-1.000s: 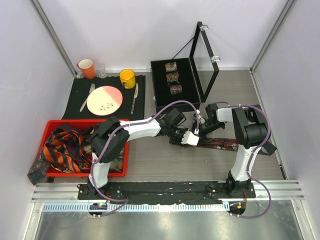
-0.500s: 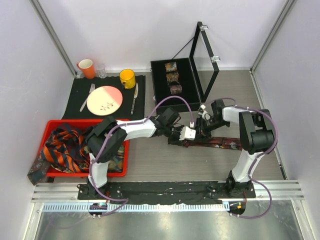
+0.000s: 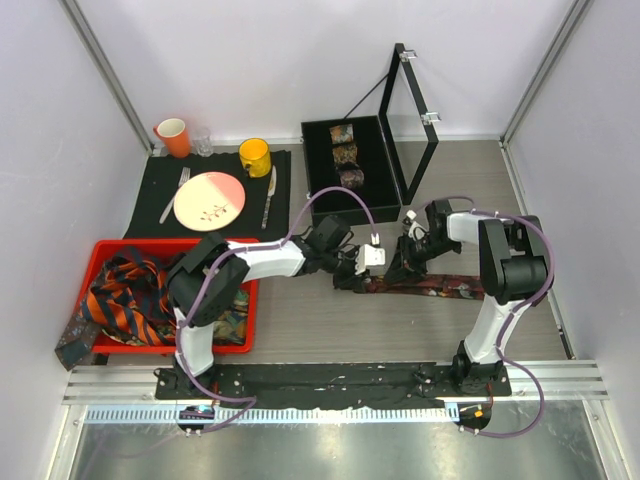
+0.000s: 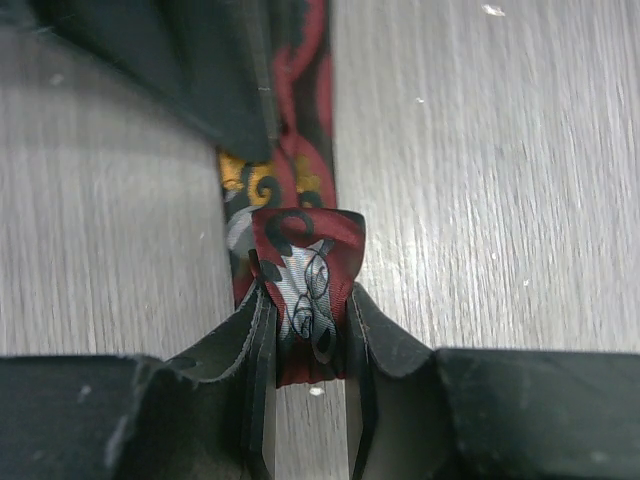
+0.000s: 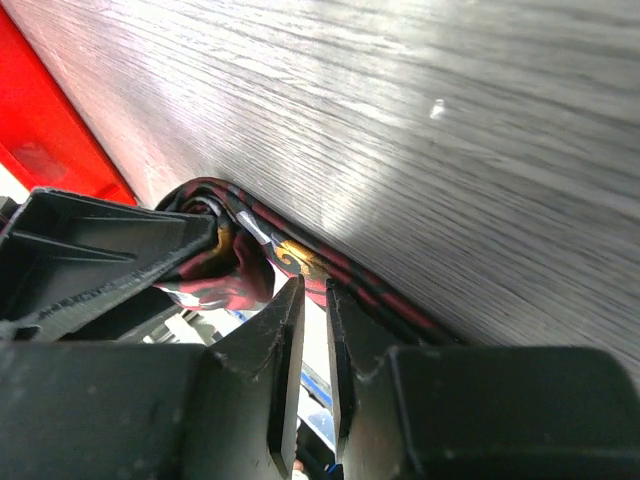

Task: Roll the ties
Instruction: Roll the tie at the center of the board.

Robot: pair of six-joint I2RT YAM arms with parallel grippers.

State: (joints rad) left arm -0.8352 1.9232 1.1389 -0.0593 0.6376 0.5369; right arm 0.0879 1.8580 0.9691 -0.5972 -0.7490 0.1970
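Observation:
A dark red-brown patterned tie [image 3: 430,286] lies flat across the table. My left gripper [image 3: 350,272] is shut on its folded-over end [image 4: 305,262], which stands pinched between the two fingers [image 4: 305,305] just above the wood. My right gripper [image 3: 400,266] sits just to the right of it. Its fingers are closed to a narrow slit [image 5: 312,288] with the tips on the tie's edge [image 5: 300,262]. Three rolled ties [image 3: 346,155] sit in the open black box [image 3: 322,190]. More ties, orange-navy striped [image 3: 120,300], lie heaped in the red tray [image 3: 170,246].
The box's lid [image 3: 405,120] stands upright behind the work spot. A black placemat [image 3: 150,200] at back left holds a plate [image 3: 209,200], cutlery, an orange cup [image 3: 173,136], a glass and a yellow mug [image 3: 255,156]. A tie end [image 3: 75,335] hangs over the tray's left side.
My left gripper has moved left with the tie end, drawing the tie leftward across the table. My right gripper has shifted slightly to the right.

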